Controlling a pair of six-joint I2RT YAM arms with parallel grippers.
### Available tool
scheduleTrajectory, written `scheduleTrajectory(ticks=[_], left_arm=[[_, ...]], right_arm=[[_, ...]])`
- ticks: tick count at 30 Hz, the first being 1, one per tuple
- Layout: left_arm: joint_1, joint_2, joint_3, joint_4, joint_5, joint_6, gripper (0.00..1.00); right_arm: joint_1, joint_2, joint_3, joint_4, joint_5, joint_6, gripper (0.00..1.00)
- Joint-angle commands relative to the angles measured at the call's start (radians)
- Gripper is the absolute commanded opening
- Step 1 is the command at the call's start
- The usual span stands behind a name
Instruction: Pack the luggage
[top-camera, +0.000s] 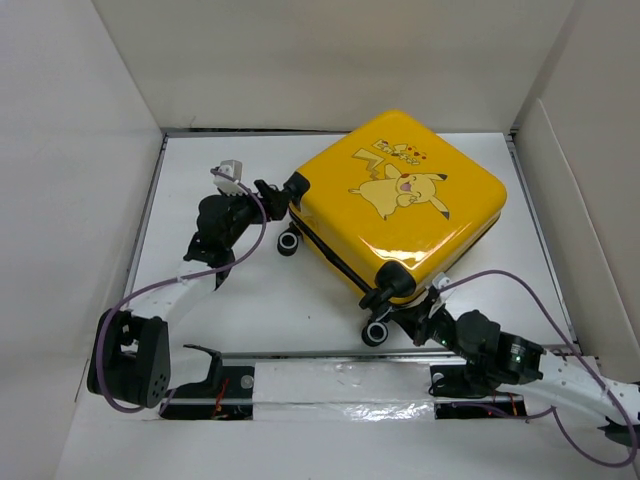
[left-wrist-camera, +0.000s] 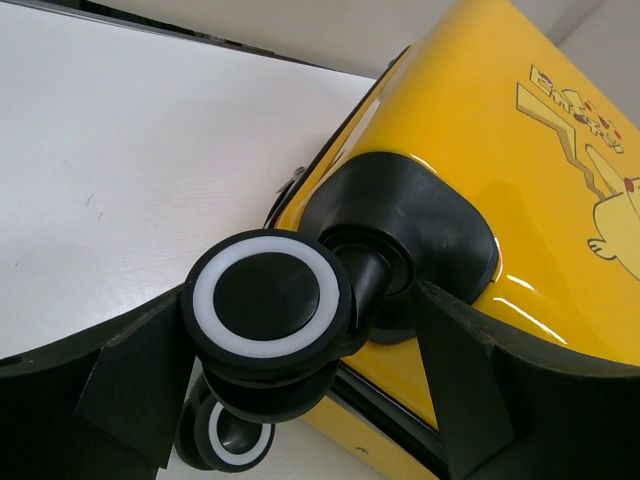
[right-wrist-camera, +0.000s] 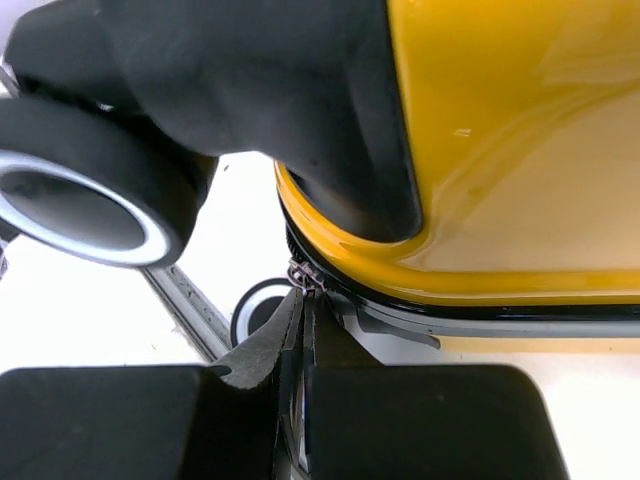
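The luggage is a yellow hard-shell suitcase with a Pikachu print. It lies flat and closed on the white table. My left gripper is at its left corner. In the left wrist view the open gripper straddles a black-and-white caster wheel, and the right finger stands apart from it. My right gripper is at the near corner by another wheel. In the right wrist view it is shut on the metal zipper pull at the suitcase seam.
White walls enclose the table on the left, back and right. A metal rail and a shiny taped strip run along the near edge. Purple cables loop off both arms. A second left-corner wheel rests on the table.
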Motion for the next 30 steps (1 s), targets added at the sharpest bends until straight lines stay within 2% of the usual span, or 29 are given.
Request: scheduleTrajectory(ticks=[1, 6, 8, 9, 10, 12, 13, 15, 19, 26, 30], left_arm=[[-0.013, -0.003, 0.021, 0.08, 0.109, 0.041, 0.79], [-0.013, 0.033, 0.032, 0.079, 0.118, 0.021, 0.66], [-0.013, 0.04, 0.015, 0.123, 0.12, 0.007, 0.52], [-0.013, 0.046, 0.0, 0.137, 0.12, -0.005, 0.41], [-0.013, 0.049, -0.008, 0.164, 0.111, -0.011, 0.26], [-0.013, 0.058, -0.025, 0.197, 0.105, -0.022, 0.16], [-0.013, 0.06, -0.028, 0.211, 0.096, -0.029, 0.0], [-0.013, 0.051, -0.049, 0.221, 0.073, -0.051, 0.0], [-0.013, 0.032, -0.127, 0.358, 0.063, -0.095, 0.0], [-0.013, 0.079, -0.227, 0.479, 0.106, -0.138, 0.0], [-0.013, 0.13, -0.224, 0.531, 0.141, -0.141, 0.0]], right_arm=[[-0.028, 0.046, 0.112, 0.108, 0.062, 0.01, 0.0], [-0.06, 0.105, 0.152, 0.131, 0.071, -0.058, 0.0], [-0.069, 0.111, 0.156, 0.147, 0.08, -0.076, 0.0], [-0.095, 0.126, 0.156, 0.151, 0.079, -0.079, 0.0], [-0.106, 0.134, 0.159, 0.154, 0.065, -0.081, 0.0], [-0.132, 0.152, 0.161, 0.162, 0.042, -0.085, 0.0], [-0.159, 0.166, 0.156, 0.173, 0.021, -0.085, 0.0], [-0.192, 0.178, 0.141, 0.186, 0.004, -0.082, 0.0], [-0.307, 0.232, 0.123, 0.274, -0.107, -0.087, 0.0], [-0.662, 0.471, 0.15, 0.47, -0.4, -0.138, 0.0], [-0.798, 0.578, 0.196, 0.559, -0.573, -0.135, 0.0]])
